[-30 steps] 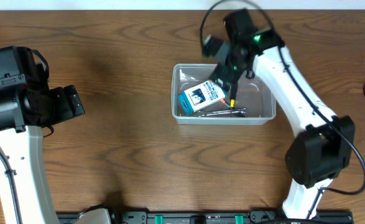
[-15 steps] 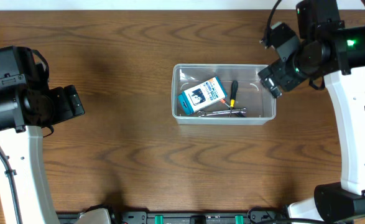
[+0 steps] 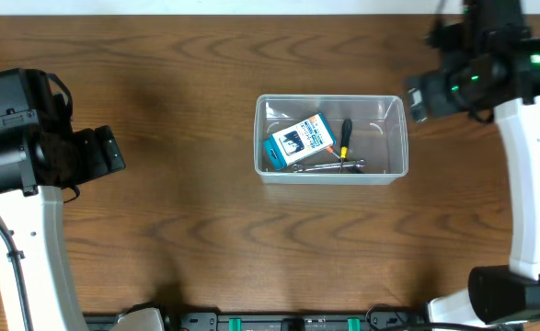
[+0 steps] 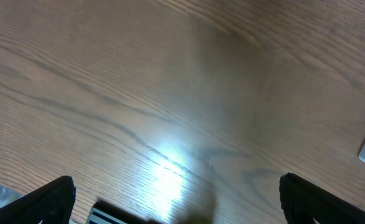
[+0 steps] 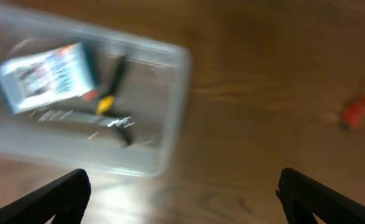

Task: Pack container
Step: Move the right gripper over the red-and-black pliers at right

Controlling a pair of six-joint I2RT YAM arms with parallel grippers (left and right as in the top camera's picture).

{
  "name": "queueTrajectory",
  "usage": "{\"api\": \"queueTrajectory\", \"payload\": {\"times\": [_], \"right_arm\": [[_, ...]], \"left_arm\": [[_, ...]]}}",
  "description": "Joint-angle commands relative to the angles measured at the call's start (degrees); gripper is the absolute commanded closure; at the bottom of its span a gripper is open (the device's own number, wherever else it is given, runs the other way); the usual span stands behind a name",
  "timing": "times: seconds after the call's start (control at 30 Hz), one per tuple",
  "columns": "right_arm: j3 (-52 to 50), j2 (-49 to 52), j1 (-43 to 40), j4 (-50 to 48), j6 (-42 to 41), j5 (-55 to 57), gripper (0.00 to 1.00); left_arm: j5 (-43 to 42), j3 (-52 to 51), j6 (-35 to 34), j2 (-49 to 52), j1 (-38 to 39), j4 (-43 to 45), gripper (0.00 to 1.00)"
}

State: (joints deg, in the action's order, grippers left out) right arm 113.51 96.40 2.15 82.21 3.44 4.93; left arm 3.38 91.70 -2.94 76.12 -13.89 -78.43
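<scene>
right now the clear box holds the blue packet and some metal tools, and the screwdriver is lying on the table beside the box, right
Not quite. The screwdriver is not outside: it lies inside the clear box, next to the blue packet and just above the metal tools. The overhead view shows this. The rest of what you said holds.

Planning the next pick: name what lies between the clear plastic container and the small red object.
Nothing: the right wrist view shows only bare wooden table between clear plastic container and blurred red object.
</scene>
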Motion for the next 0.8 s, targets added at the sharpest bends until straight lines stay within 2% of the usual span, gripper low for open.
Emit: {"api": "queueTrajectory", "payload": {"times": [0.0,0.23,0.4,0.6,0.77], "right_arm": [[-0.1,1.2,-7.2,-2.2,-7.4,6.6,0.01],[0.4,10.5,-24.5,-3.3,-2.5,-5.7,0.01],[4.8,19.2,-31.8,0.9,3.1,-11.4,0.01],[18.9,27.4,-34.6,5.7,8.6,-11.4,0.01],[26.4,30.1,-34.7,1.4,10.7,-11.2,0.01]], "left_arm": [[0.1,0.6,0.3,-0.1,-0.3,-0.2,0.02],[0.1,0.6,0.3,-0.1,-0.3,-0.2,0.02],[0.1,0.6,0.3,-0.1,-0.3,-0.2,0.02],[0.1,0.6,0.3,-0.1,-0.3,-0.2,0.02],[0.1,0.6,0.3,-0.1,-0.3,-0.2,0.02]]}}
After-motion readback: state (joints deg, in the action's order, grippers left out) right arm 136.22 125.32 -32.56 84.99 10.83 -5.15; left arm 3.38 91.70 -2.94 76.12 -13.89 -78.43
